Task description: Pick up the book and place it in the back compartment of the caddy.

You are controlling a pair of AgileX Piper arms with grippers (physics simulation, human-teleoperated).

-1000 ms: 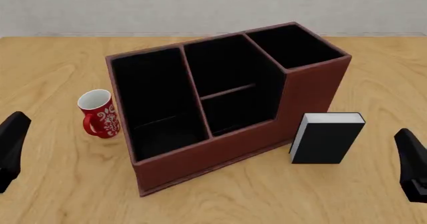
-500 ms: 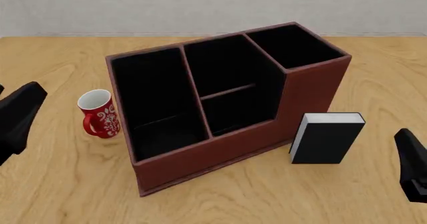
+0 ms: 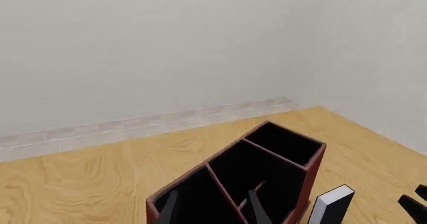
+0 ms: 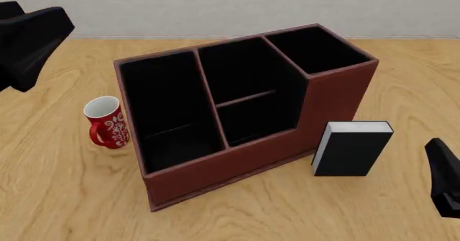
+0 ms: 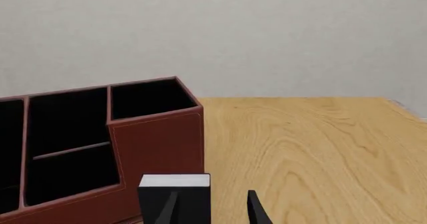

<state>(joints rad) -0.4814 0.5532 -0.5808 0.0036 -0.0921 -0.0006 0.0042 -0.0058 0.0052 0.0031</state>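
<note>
1. Book (image 4: 352,149): standing upright on the table (image 4: 57,187), just beside the caddy's (image 4: 244,111) right front corner, white page edges facing up.
2. Back compartment (image 4: 241,71): lying behind the thin crossbar, holding nothing.
3. Mug (image 4: 106,122): sitting left of the caddy, near its wall.
4. My left gripper (image 3: 212,209): hanging high over the table's left side, fingers parted, gripping nothing.
5. My right gripper (image 5: 212,209): hovering low, near the book, fingers parted and gripping nothing, left finger (image 5: 167,210) crossing the book's cover in the wrist view.
</note>
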